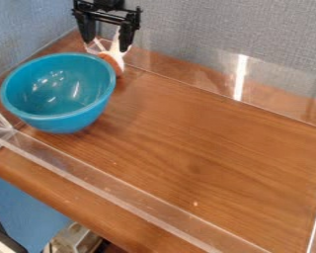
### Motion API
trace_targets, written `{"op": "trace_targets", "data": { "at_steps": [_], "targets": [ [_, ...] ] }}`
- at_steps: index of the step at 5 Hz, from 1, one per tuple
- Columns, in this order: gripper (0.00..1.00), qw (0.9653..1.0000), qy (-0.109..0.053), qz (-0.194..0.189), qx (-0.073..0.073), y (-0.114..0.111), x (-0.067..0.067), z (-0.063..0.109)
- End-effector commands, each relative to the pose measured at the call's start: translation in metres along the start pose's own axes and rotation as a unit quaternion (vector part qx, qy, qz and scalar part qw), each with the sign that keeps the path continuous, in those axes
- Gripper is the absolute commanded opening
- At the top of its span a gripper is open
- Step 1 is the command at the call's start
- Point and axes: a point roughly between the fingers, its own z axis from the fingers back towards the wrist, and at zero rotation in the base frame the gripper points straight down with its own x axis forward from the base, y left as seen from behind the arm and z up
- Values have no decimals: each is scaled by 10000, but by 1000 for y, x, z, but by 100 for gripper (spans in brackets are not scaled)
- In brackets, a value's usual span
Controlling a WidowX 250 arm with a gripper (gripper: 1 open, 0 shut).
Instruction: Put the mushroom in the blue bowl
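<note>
While the gripper (107, 42) hangs at the far left corner of the table (213, 138), pointing downward, its two dark fingers (91, 40) stand spread apart with a clear gap between them. Nothing is pinched in that gap. The mushroom (110, 56) sits on the wood just below the fingertips, showing as a small orange-brown lump between and slightly under the tips. From this angle I cannot tell whether the tips touch it or hang just above it. Its stem is pale white and points up.

The blue bowl (58, 92) rests upright on the left side of the table, just beside the mushroom and nearer the camera. The mushroom lies outside it, close to the far edge of its rim. Only glare shows on the glossy inside of the bowl.

A low clear plastic wall (240, 74) runs round the tabletop, and a grey-blue backdrop (240, 30) stands behind.
</note>
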Motion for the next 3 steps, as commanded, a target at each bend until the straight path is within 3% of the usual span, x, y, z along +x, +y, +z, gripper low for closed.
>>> {"op": "trace_targets", "data": {
  "at_steps": [1,3],
  "targets": [
    [100,9986,-497,135,113,10,22,22],
    [100,9971,-666,283,247,18,47,9]
  ]
}}
